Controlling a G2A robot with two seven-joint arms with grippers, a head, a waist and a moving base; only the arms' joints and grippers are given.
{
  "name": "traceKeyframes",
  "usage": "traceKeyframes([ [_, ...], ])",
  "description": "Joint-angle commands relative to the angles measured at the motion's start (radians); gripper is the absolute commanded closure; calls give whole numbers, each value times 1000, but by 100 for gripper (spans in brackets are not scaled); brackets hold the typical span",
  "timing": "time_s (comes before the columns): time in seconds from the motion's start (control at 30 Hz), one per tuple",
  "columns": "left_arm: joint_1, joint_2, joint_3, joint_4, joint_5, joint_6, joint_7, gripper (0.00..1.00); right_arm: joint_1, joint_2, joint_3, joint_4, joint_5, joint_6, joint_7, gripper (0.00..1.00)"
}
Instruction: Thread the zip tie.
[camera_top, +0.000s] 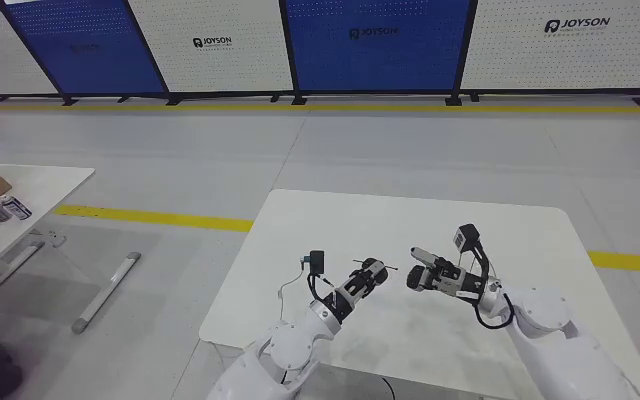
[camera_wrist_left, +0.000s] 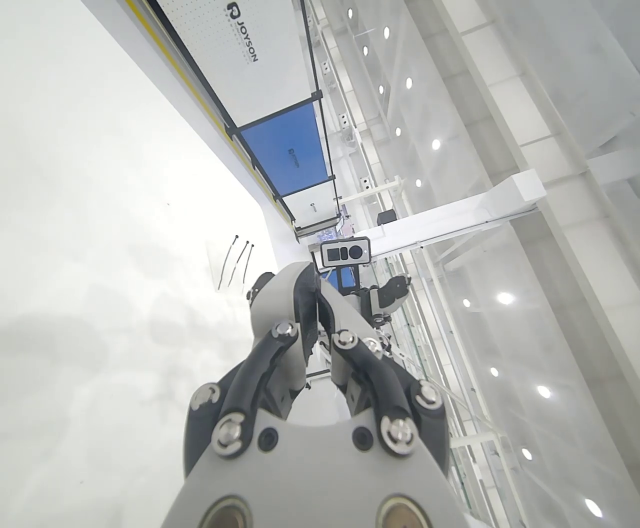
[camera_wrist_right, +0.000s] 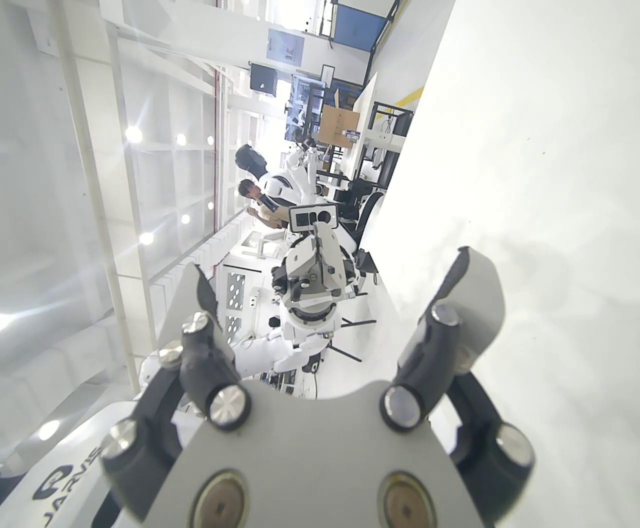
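Right now, zip tie (camera_top: 390, 268) being pinched in left gripper (camera_top: 375, 269), right gripper (camera_top: 416, 269) being held wide open facing it

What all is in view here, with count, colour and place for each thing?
zip ties: three, black, side by side on the table, ahead of the left gripper.
table: one, white, under both arms.
second table: one, white, at the top view's left edge.
tube: one, grey, on the floor between the tables.
wall panels: several, blue and white, along the back.
left gripper: fingers shut, above the table.
right gripper: fingers open, facing the left gripper.
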Motion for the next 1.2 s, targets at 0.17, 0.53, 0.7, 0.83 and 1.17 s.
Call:
traceKeyframes([
  [0.17, 0, 0, -3, 0, -14, -7, -4, 100, 0, 0, 0, 0, 0, 0, 0, 0],
  [0.53, 50, 24, -122, -88, -198, -54, -203, 100, 0, 0, 0, 0, 0, 0, 0, 0],
  [0.7, 53, 25, -124, -94, -200, -54, -207, 100, 0, 0, 0, 0, 0, 0, 0, 0],
  [0.83, 53, 25, -124, -94, -200, -54, -207, 100, 0, 0, 0, 0, 0, 0, 0, 0],
  [1.17, 80, 31, -157, -148, -259, -70, -233, 100, 0, 0, 0, 0, 0, 0, 0, 0],
])
